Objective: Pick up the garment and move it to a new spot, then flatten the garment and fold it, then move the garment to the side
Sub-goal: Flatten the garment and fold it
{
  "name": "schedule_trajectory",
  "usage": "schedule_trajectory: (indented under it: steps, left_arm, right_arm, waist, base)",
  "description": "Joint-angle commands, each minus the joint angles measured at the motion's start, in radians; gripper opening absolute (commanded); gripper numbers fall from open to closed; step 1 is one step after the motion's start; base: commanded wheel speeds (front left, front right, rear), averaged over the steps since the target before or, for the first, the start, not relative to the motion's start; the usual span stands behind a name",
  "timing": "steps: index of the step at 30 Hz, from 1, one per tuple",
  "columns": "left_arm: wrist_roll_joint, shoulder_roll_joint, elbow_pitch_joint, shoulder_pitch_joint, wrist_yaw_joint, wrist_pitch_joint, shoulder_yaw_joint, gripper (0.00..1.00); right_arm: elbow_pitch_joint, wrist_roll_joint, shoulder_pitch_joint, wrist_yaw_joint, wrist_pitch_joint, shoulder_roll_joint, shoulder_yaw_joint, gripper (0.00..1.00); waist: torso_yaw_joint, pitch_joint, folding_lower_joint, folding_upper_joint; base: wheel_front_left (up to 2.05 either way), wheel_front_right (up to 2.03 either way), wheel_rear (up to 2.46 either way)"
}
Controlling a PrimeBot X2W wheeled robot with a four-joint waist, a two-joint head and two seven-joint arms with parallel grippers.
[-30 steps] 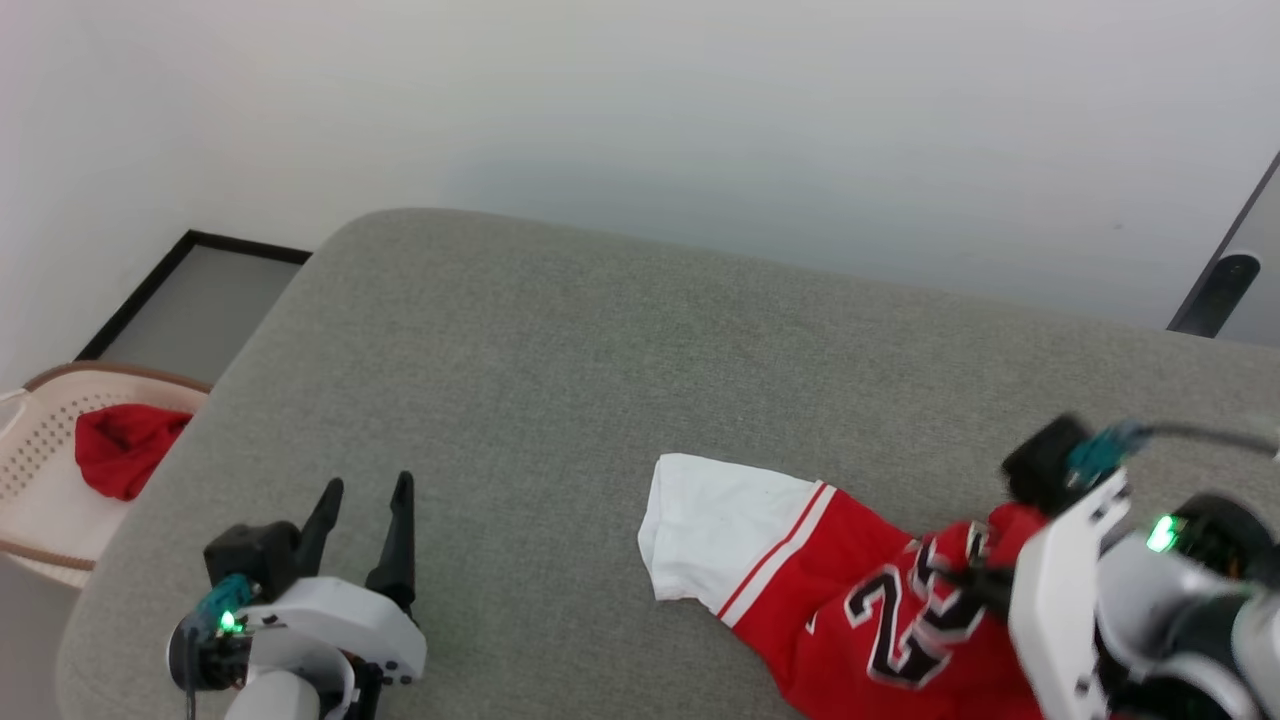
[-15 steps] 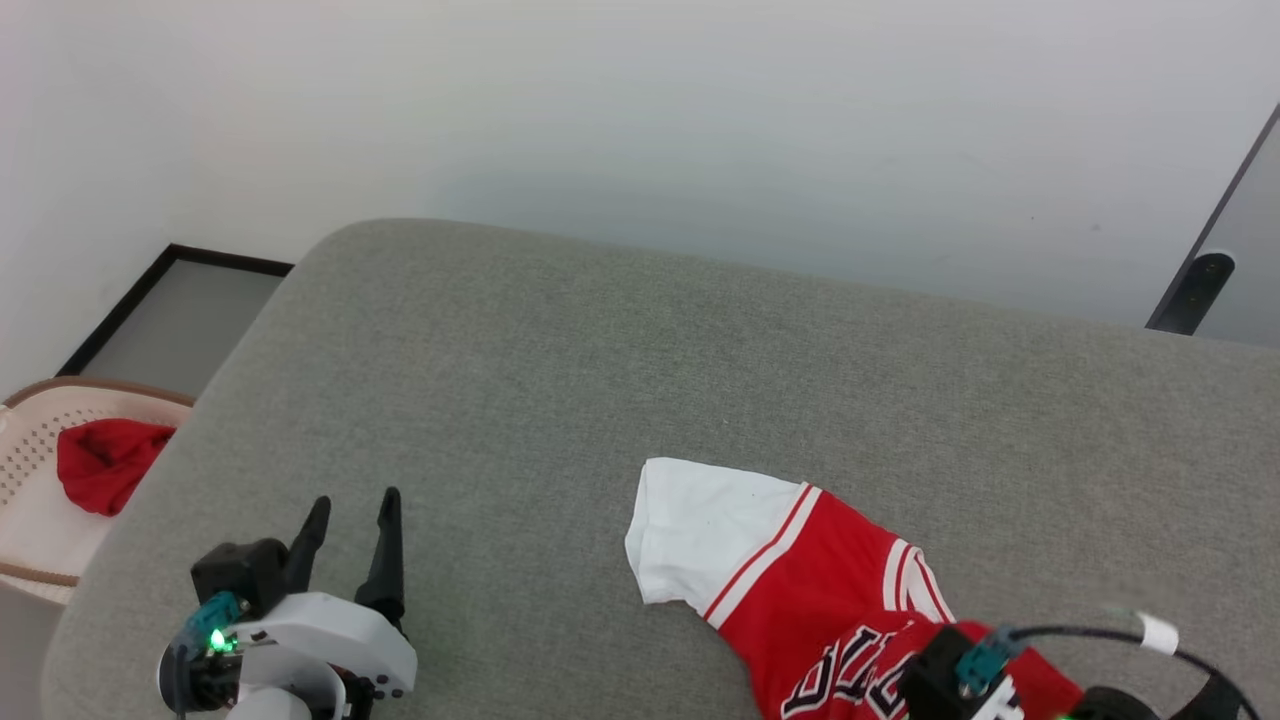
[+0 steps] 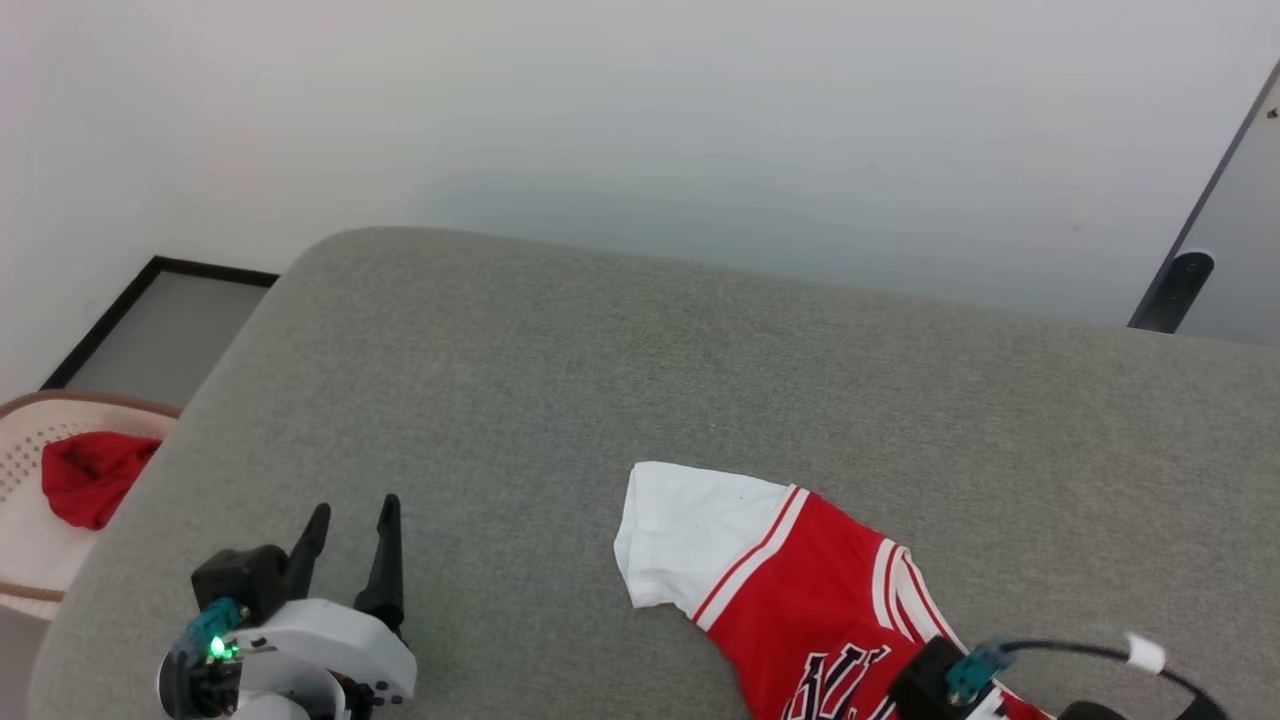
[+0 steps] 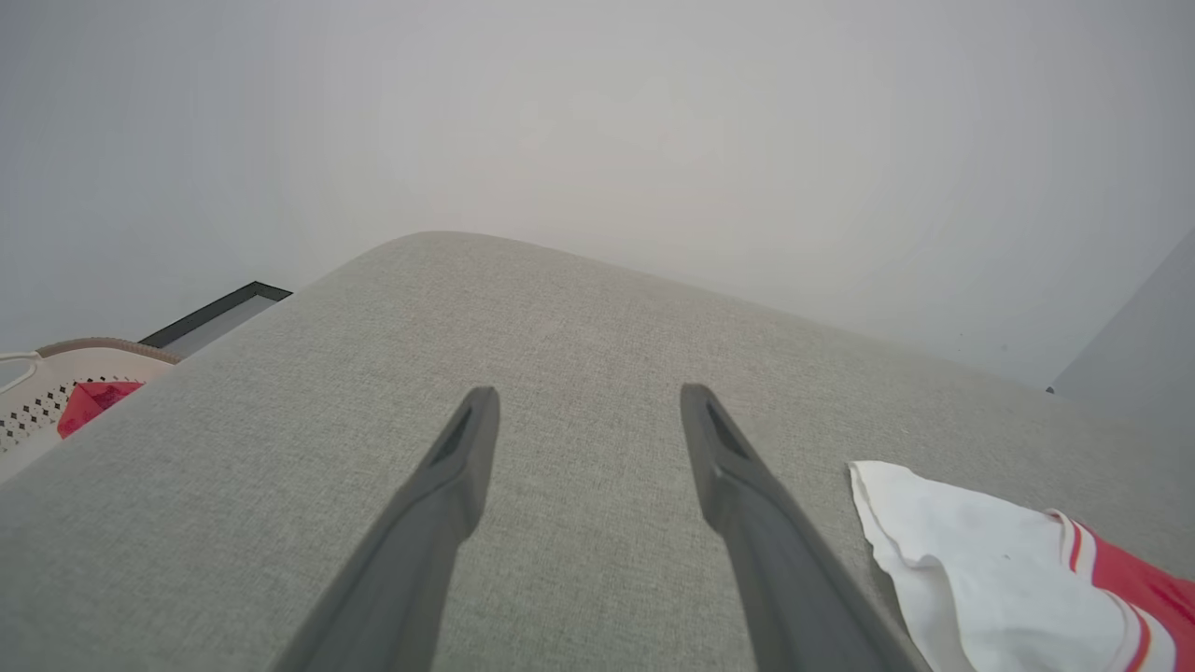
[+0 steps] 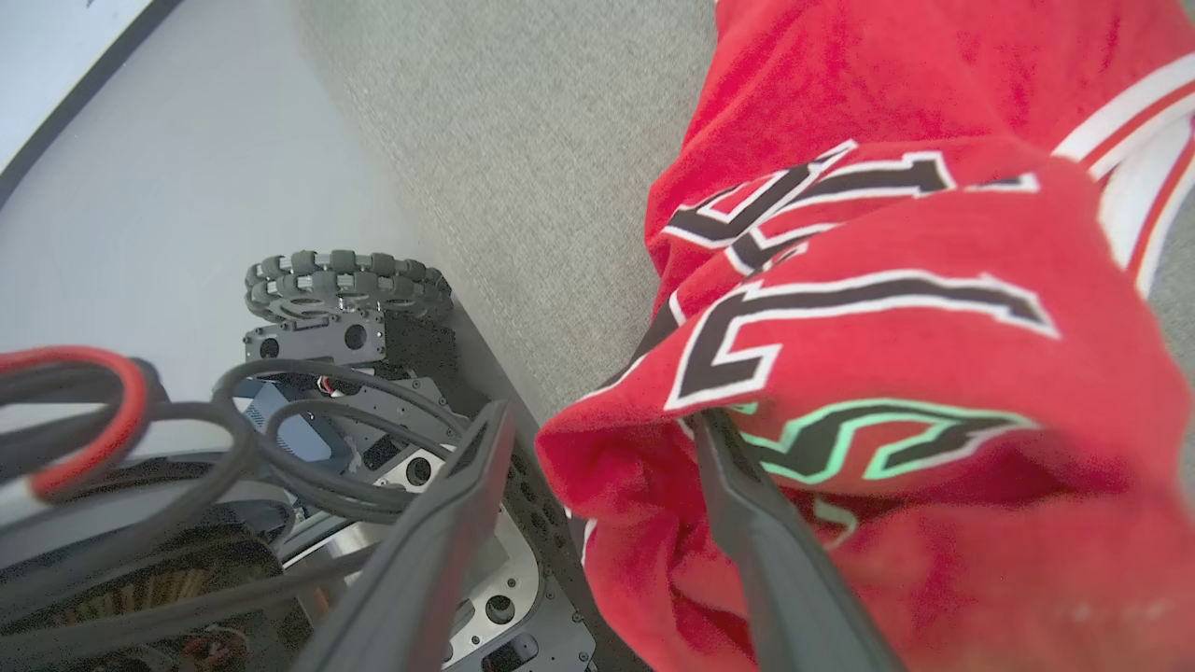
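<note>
Here, my right claw [image 5: 597, 420] is spread wide, with a bunched fold of the garment [image 5: 887, 327] lying between its two fingers. The cloth touches the inner face of the finger on the right of the wrist view, while the other finger seems to stand just clear of it; nothing is pinched. The lettering, black with a white outline, is crumpled across the fold just above the fingertips. Below and to the left of that claw I see my own base, with a roller-studded wheel [image 5: 345, 280] and loops of dark cable [image 5: 121, 420].

My left claw [image 4: 588, 397] is also spread, holding nothing, its fingers above bare grey fabric well apart from the shirt.

From the head view, the garment lies at the near right part of the grey upholstered surface [image 3: 600, 350], one white sleeve flat and reaching left, the red body running down to the frame's bottom edge.

Off the surface's left end sits a pale perforated basket [image 3: 20, 450] with a plain red cloth [image 3: 90, 480] in it.
</note>
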Motion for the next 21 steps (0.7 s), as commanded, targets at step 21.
schedule_trajectory:
  steps: [21]
  left_arm:
    - [0.014,0.034,-0.028,0.009,-0.002,-0.001,-0.006,1.0]
  right_arm:
    - [0.01,-0.162,0.008,0.0,-0.39,0.076,-0.302,1.0]
  waist:
    - [-0.136,-0.008,0.0,0.0]
  base:
    - [0.0,0.0,0.0]
